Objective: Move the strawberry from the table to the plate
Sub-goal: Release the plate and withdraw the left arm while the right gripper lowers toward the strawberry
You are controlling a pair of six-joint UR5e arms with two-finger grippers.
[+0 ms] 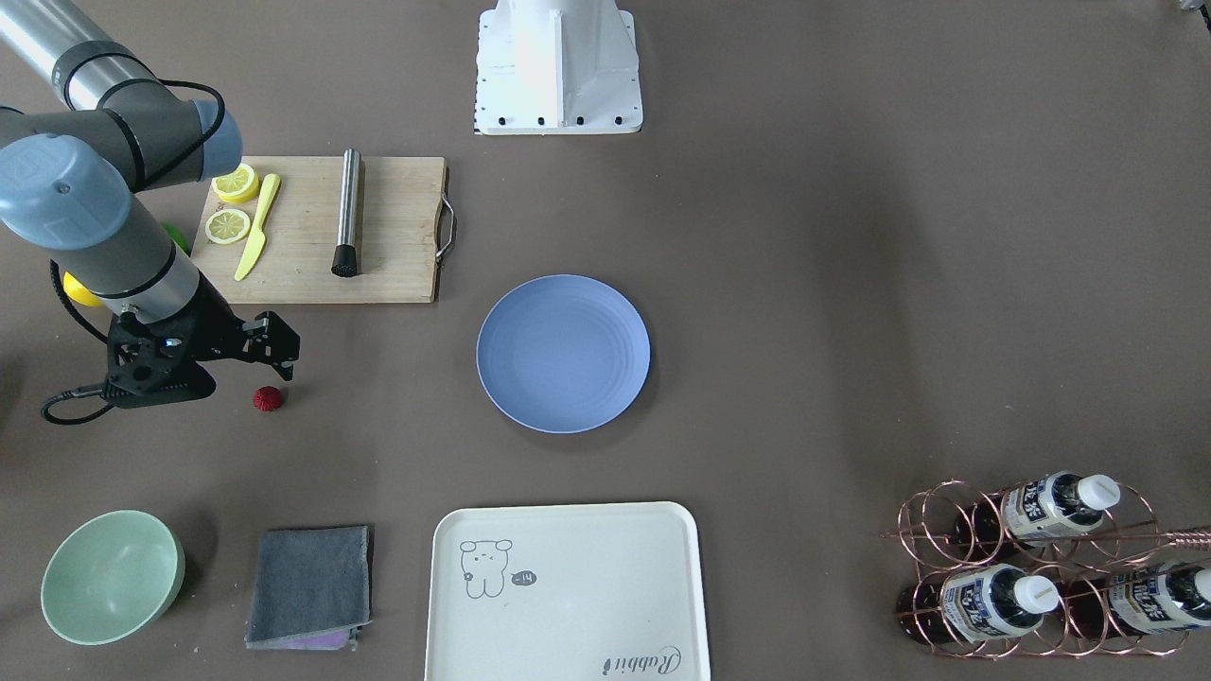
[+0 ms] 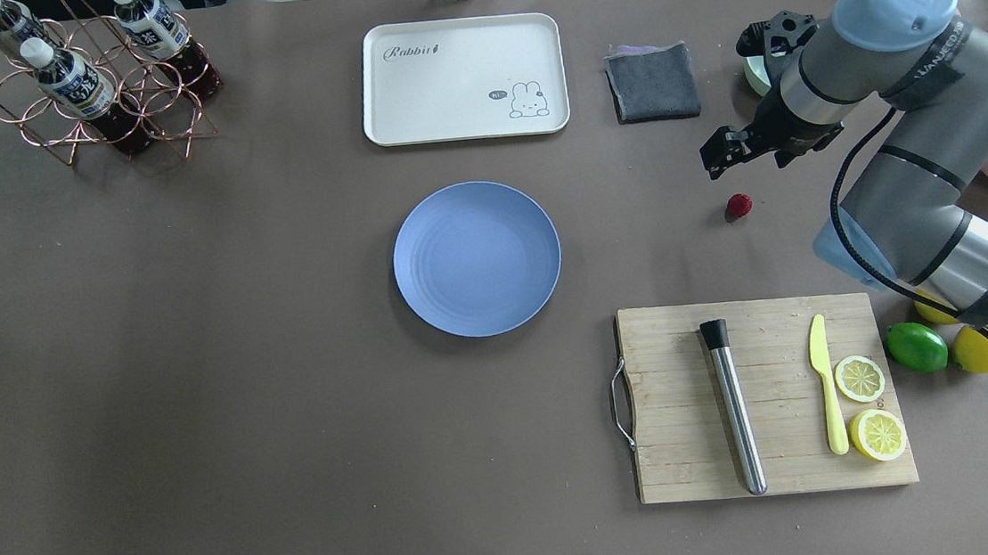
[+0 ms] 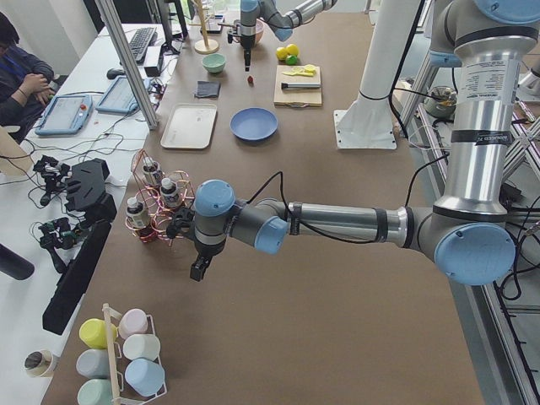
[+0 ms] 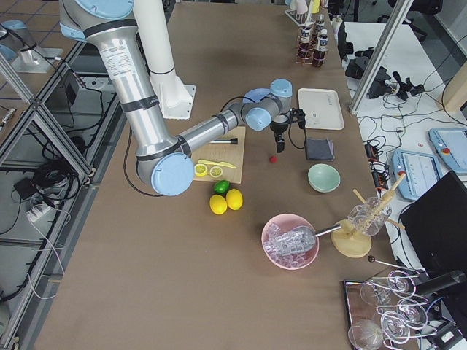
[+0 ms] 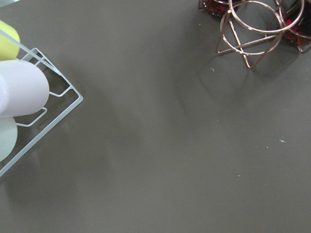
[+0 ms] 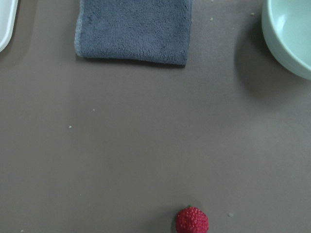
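The strawberry (image 1: pixel 268 398) is a small dark red berry lying on the grey-brown table (image 1: pixel 851 284), well to one side of the round blue plate (image 1: pixel 563 353). It also shows in the overhead view (image 2: pixel 739 204) and at the bottom edge of the right wrist view (image 6: pixel 192 220). My right gripper (image 1: pixel 275 354) hovers just beside and above the berry, apart from it, its fingers looking open with nothing between them (image 2: pixel 721 153). The plate (image 2: pixel 476 258) has nothing on it. My left gripper (image 3: pixel 197 270) hangs far off by the bottle rack; I cannot tell its state.
A wooden cutting board (image 1: pixel 397 274) with lemon slices, a yellow knife and a steel rod lies behind the berry. A mint bowl (image 1: pixel 112 576), a grey cloth (image 1: pixel 309 586) and a cream tray (image 1: pixel 568 591) line the far edge. A copper bottle rack (image 1: pixel 1041 567) stands opposite.
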